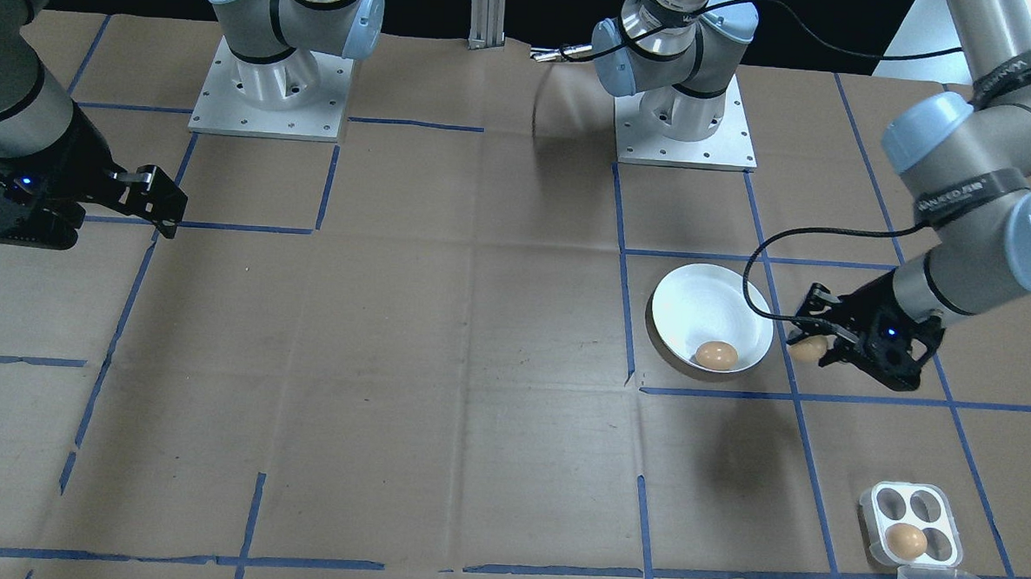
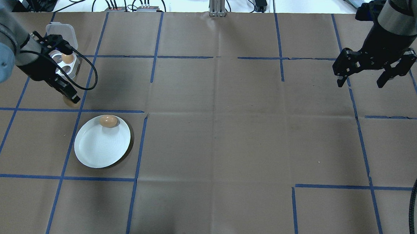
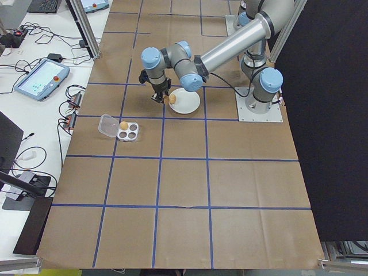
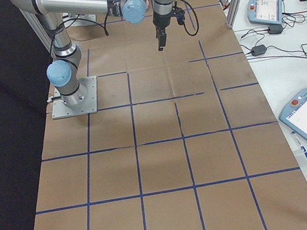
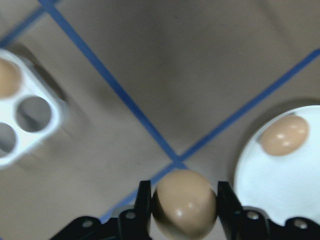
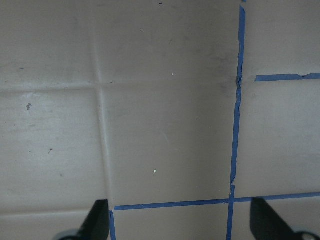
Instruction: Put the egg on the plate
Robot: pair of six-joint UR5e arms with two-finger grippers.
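My left gripper (image 5: pixel 184 200) pinches an egg (image 5: pixel 184 204) above the paper just beside the plate (image 1: pixel 706 308), which already carries 1 egg (image 1: pixel 716 355). The tray (image 1: pixel 911 523) near the tabletop's left end holds 1 more. My right gripper (image 2: pixel 370 81) hangs spread, well apart. In the overhead view, fingers partly hide the held egg.

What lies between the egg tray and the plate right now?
The left gripper, shut on an egg, hangs over that stretch. Beneath it the overhead view shows only brown paper and blue tape between the egg tray and the plate.
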